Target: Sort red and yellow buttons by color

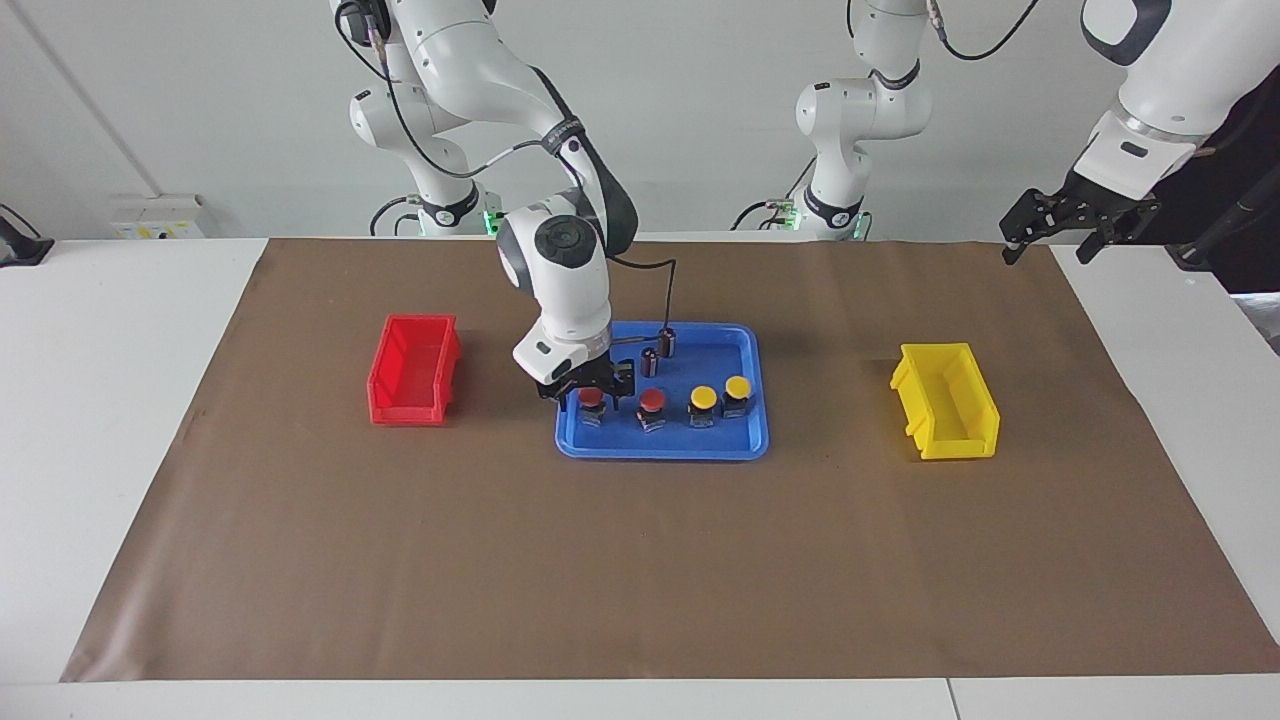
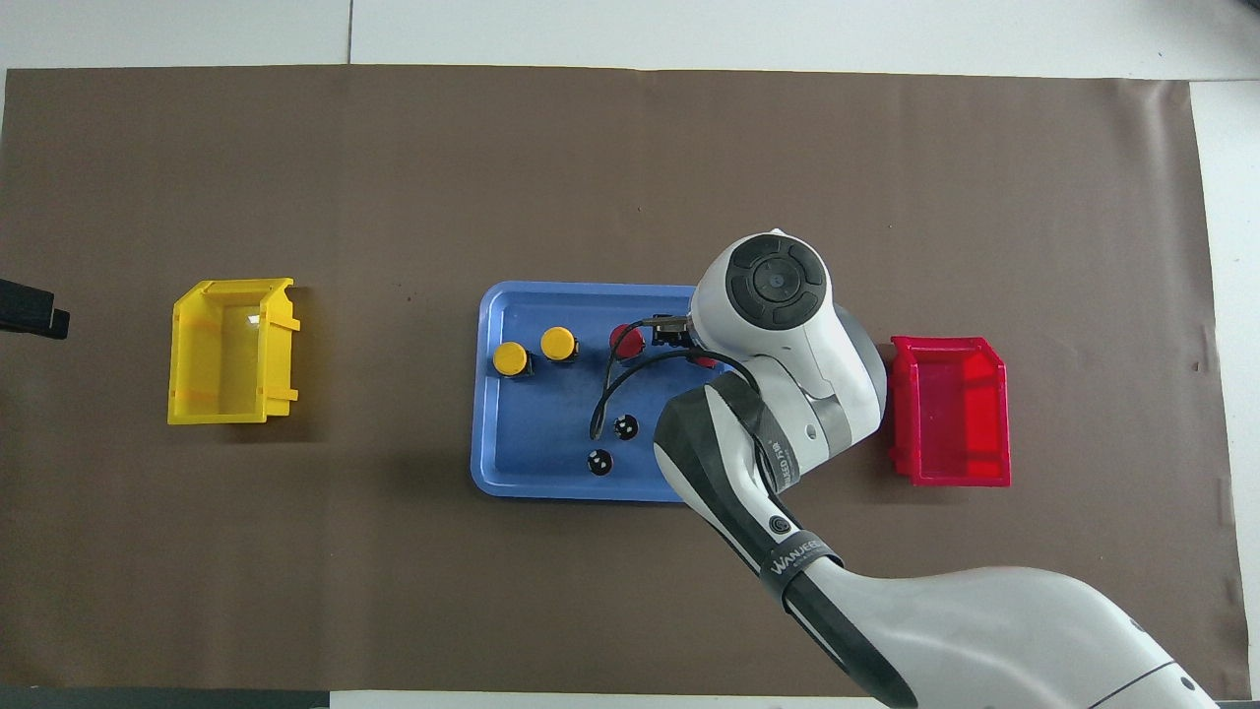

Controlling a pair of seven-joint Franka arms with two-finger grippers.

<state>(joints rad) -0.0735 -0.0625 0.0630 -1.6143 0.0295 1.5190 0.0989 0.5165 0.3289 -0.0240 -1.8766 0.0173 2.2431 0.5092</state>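
Four buttons stand in a row on the blue tray (image 1: 660, 450). Two red buttons (image 1: 591, 398) (image 1: 652, 402) are toward the right arm's end, two yellow buttons (image 1: 703, 398) (image 1: 738, 387) toward the left arm's end. My right gripper (image 1: 592, 390) is down in the tray, open, with a finger on each side of the end red button. In the overhead view the right wrist hides that button almost wholly; the other red button (image 2: 626, 340) and the yellow ones (image 2: 558, 343) (image 2: 510, 358) show. My left gripper (image 1: 1048, 252) waits, open and empty, raised over the table's left-arm end.
Two dark cylinders (image 1: 667, 342) (image 1: 650, 362) stand in the tray nearer to the robots than the buttons. A red bin (image 1: 413, 370) sits beside the tray toward the right arm's end. A yellow bin (image 1: 945, 400) sits toward the left arm's end. A brown mat (image 1: 640, 580) covers the table.
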